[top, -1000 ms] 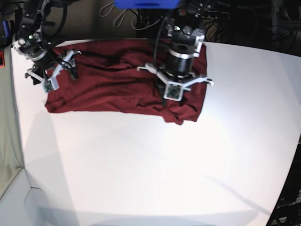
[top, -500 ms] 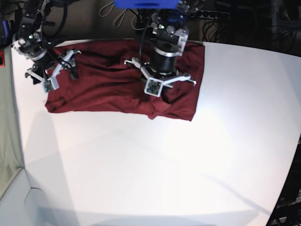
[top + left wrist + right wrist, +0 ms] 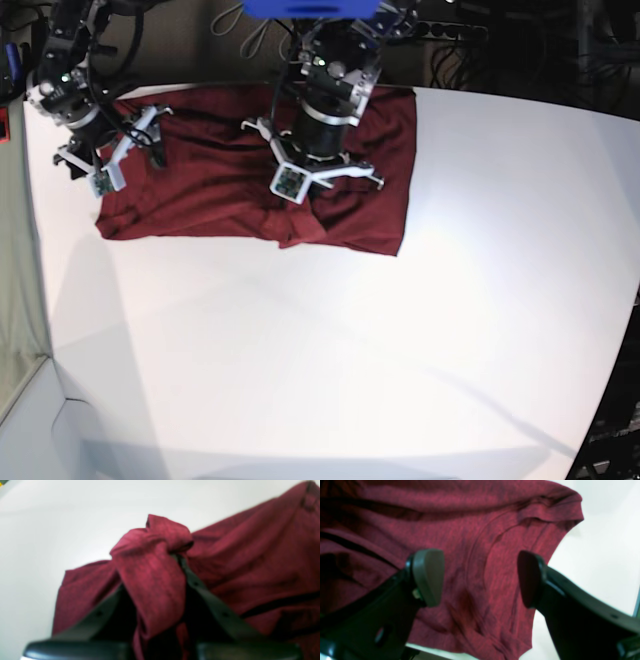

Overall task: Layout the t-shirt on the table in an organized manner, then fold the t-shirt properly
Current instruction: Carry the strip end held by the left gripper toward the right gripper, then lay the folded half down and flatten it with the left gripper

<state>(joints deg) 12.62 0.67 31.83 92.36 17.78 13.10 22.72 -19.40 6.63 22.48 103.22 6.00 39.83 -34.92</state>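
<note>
Lying rumpled along the far edge of the white surface, toward its far left corner, the maroon t-shirt spreads in a rough band with creases across its middle and one end folded down toward the near side. The base view gives this whole outline, which neither wrist camera does. On the shirt's right part stands the left gripper, pointing down into the cloth; from above its jaws are hidden by the wrist. The left wrist view settles it: the left gripper has its jaws drawn narrow on a bunched fold of the t-shirt, which rises in a knot-like lump between the dark fingers, with bare surface behind. At the shirt's left end hangs the right gripper. Its wrist view shows the right gripper with jaws wide apart, the pads holding nothing, and the t-shirt with a curved seam spread beneath them.
</note>
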